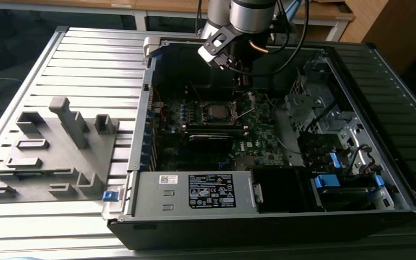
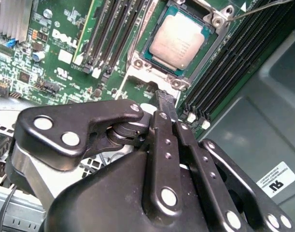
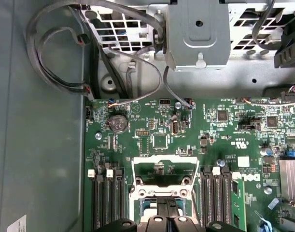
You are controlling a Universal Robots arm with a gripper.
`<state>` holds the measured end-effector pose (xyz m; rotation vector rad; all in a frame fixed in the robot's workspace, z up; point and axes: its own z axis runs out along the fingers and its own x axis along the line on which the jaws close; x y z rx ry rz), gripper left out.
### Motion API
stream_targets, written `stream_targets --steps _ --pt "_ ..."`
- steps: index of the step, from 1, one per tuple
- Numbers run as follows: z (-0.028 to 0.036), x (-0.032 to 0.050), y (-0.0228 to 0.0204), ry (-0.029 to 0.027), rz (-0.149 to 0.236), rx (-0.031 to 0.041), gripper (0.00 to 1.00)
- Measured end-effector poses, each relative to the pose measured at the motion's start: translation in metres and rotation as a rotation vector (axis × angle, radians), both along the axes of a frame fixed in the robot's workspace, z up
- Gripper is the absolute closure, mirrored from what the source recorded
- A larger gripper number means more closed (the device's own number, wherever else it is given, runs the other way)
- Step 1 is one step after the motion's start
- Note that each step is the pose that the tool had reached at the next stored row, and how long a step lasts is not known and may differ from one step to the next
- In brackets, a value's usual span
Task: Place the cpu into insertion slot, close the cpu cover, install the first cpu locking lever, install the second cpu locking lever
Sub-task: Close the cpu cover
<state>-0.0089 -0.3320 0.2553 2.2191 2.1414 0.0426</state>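
Observation:
The cpu (image 2: 178,41), a square chip with a silvery top, lies in the insertion slot (image 2: 148,47) on the green board; in the exterior view the slot (image 1: 219,110) sits mid-case. The cpu cover (image 3: 164,162), a thin silver frame with a cut-out centre, stands raised off the slot. My gripper (image 2: 165,100) hangs just above the slot's near edge, by the cover's hinge side, its two black fingers pressed together with nothing between them. It also shows in the exterior view as the gripper (image 1: 242,80) lowered into the case. A thin wire lever (image 2: 261,9) sticks up beside the slot.
Long black memory slots (image 2: 113,34) flank the socket on both sides. Drive cage metalwork (image 3: 198,34) and cable loops (image 3: 55,53) line the case wall. A grey fixture (image 1: 56,151) with upright pegs lies on the slatted table at the exterior view's left.

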Motion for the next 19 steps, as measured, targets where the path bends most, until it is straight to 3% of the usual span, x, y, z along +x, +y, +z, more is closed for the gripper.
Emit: stream_targets --steps 19 --pt "0.0035 0.0026 0.0 0.0 0.0 0.0 0.89"
